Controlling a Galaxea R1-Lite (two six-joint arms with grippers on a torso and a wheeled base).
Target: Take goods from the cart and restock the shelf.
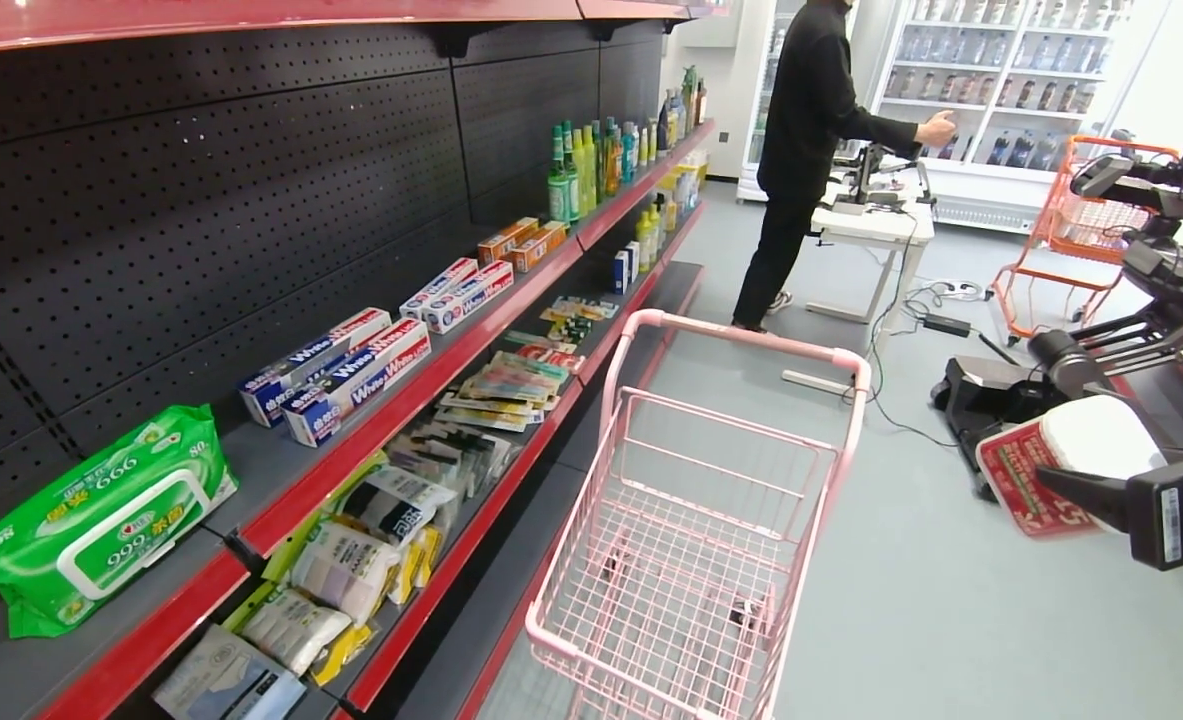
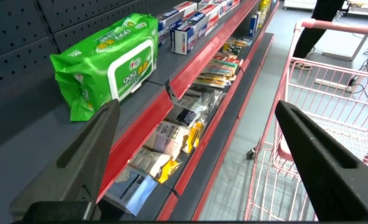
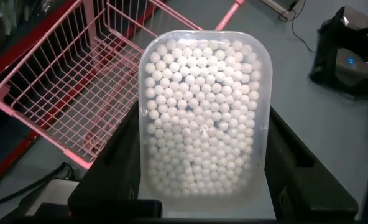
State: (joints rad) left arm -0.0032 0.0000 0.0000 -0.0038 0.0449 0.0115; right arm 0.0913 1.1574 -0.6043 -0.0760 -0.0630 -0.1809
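A clear tub of white beads (image 3: 206, 112) with a red label (image 1: 1026, 470) sits between the fingers of my right gripper (image 1: 1101, 490), which is shut on it. It hangs in the air to the right of the pink cart (image 1: 741, 340), above the grey floor. The cart's basket (image 3: 66, 81) looks empty. My left gripper (image 2: 197, 109) stands open with nothing between its fingers, over the gap between the cart (image 2: 333, 68) and the shelf edge (image 2: 171, 93). A green wipes pack (image 2: 109, 59) lies on the near end of the shelf board (image 1: 271, 470).
Toothpaste boxes (image 1: 351, 375) and bottles (image 1: 591, 165) line the same shelf board farther along. Bagged goods (image 1: 371, 540) fill the lower shelf. Behind the cart are a person at a white desk (image 1: 876, 225), floor cables (image 1: 936, 320), an orange cart (image 1: 1071, 220) and black equipment (image 1: 981, 390).
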